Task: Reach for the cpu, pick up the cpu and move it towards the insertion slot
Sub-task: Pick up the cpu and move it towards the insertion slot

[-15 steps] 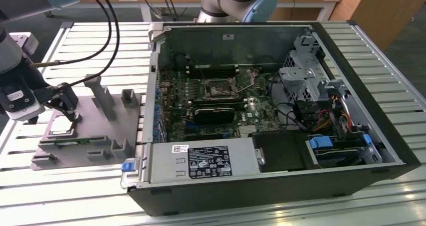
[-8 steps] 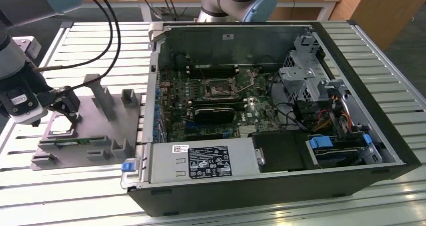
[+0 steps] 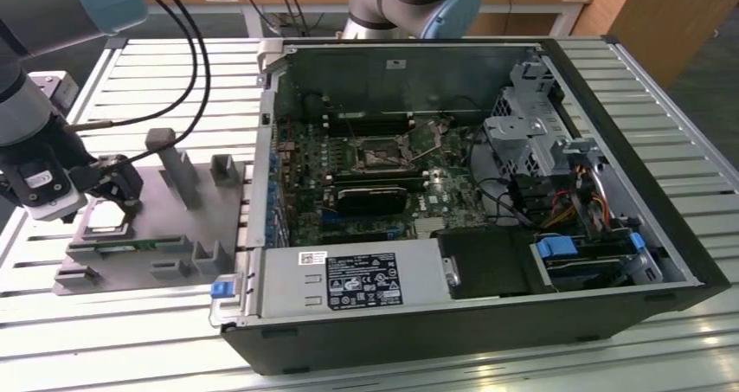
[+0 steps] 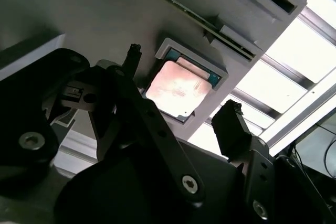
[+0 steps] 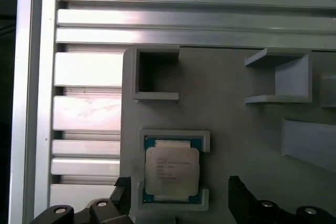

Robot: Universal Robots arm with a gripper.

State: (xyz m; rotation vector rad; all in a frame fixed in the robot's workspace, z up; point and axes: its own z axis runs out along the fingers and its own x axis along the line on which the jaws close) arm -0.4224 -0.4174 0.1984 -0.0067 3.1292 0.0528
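Between the jaws: the cpu (image 5: 171, 171), lying flat, silvery top up, with one black fingertip (image 5: 122, 186) to each side of it.
Jaws: spread wide and holding nothing. In both wrist views the tips stand clear of the cpu's (image 4: 181, 90) edges and touch neither it nor its pocket.
Height of jaws: in the exterior view they hang just over the cpu (image 3: 106, 217). How close the tips are to the fixture's surface I cannot tell.
Cpu seat: a shallow square pocket in the grey fixture (image 5: 236, 124), with low walls bracketing two opposite sides of the chip.
Beside the cpu: a narrow green memory stick (image 3: 125, 247) lies in a slot of the fixture (image 3: 156, 236), just next to the pocket.
Fixture: it rests on the slatted metal desk (image 3: 162, 72) at the exterior view's left, with upright grey posts and empty-walled recesses.
Arm (image 3: 23, 106): a grey wrist with black cables (image 3: 196, 54) looping off it, poised above the fixture.
Computer case (image 3: 629, 98): open on the desk, to the exterior view's right of the fixture.
Insertion slot (image 3: 379, 154): a square socket with a shiny frame on the board inside the case, well apart from the cpu.
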